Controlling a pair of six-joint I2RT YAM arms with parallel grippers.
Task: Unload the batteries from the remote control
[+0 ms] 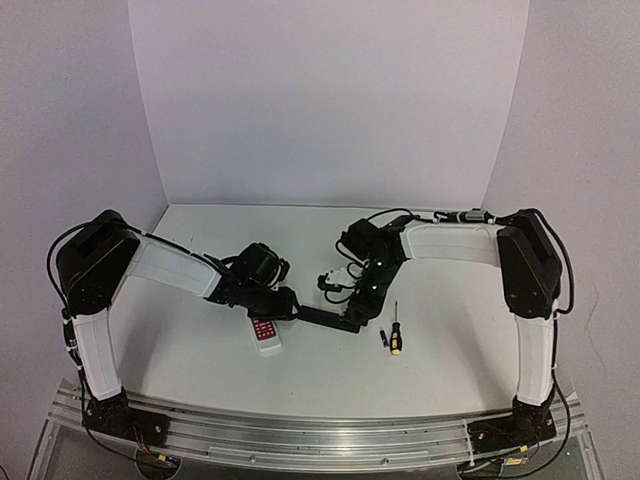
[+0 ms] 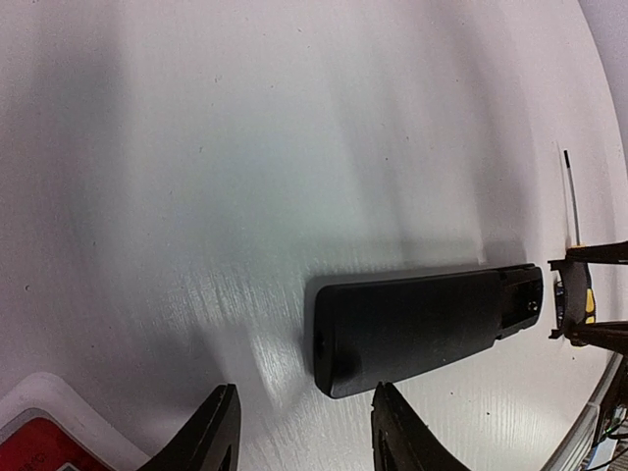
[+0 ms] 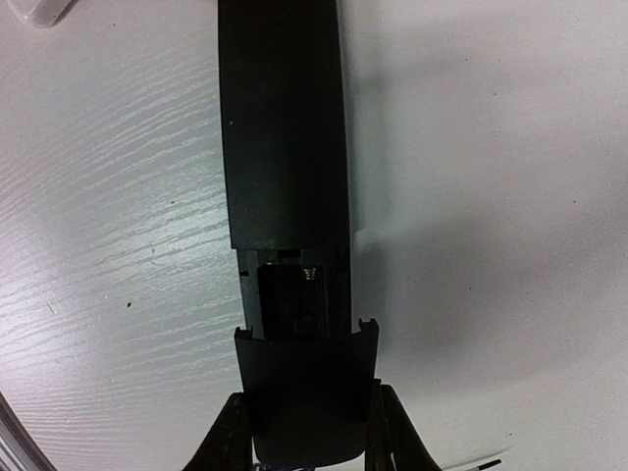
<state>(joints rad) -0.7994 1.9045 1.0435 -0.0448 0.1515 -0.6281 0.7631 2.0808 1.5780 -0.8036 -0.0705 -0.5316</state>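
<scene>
The slim black remote control (image 1: 322, 317) lies back-up on the table between my two grippers. My right gripper (image 3: 306, 437) is shut on its battery cover (image 3: 306, 388), which is slid partway off the remote (image 3: 283, 128). The opened compartment (image 3: 292, 294) is dark, with a spring at its far end; I cannot tell whether batteries lie inside. My left gripper (image 2: 304, 432) is open, its fingertips (image 2: 214, 427) just short of the remote's other end (image 2: 412, 329) and not touching it. A small dark cylinder (image 1: 383, 340), perhaps a battery, lies beside the screwdriver.
A wider white remote with a red panel (image 1: 266, 335) lies right beside my left gripper and shows in the left wrist view (image 2: 44, 432). A yellow-and-black screwdriver (image 1: 396, 337) lies to the right of my right gripper. White walls stand behind and to both sides.
</scene>
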